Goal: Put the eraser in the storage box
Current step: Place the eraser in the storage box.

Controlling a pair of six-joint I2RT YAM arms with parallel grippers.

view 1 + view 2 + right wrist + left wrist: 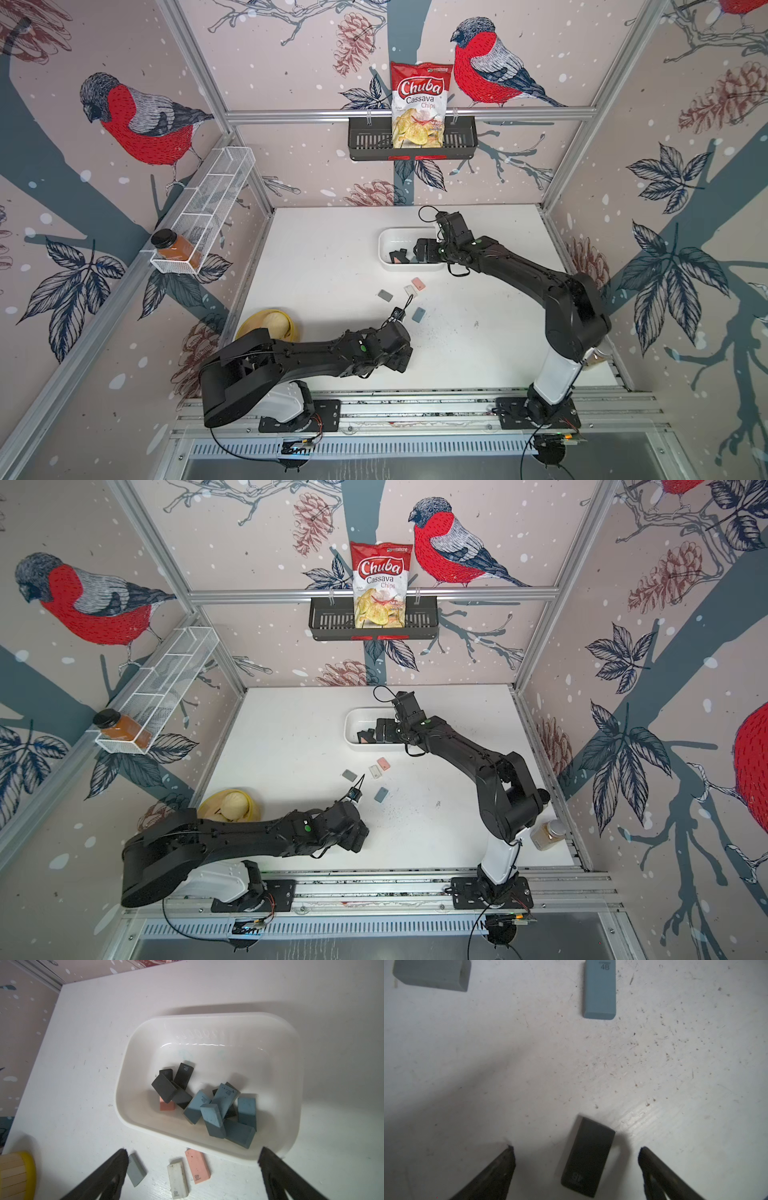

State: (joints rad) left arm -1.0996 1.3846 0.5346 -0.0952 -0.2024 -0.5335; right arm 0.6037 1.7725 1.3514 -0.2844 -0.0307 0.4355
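Note:
The storage box [128, 1076] is a white tub at the table's far middle, seen in both top views [384, 245] [349, 729]. Several black and blue erasers and a pink one lie in it. My right gripper [193, 1151] hangs open above its near rim, holding nothing. In front of the box lie a grey eraser [385, 295], a white eraser [410, 290], a pink eraser [419, 284] and a blue eraser [418, 314]. My left gripper [576, 1149] is open. A black eraser [588, 1157] lies flat on the table between its fingers, touching neither. My left wrist hides it in both top views.
A yellow bowl-like thing [266, 324] sits by the left arm. An amber jar [548, 833] stands near the right arm's base. On the walls hang a black basket [365, 141] with a chips bag [419, 104] and a white wire rack [208, 208] holding a bottle [174, 247].

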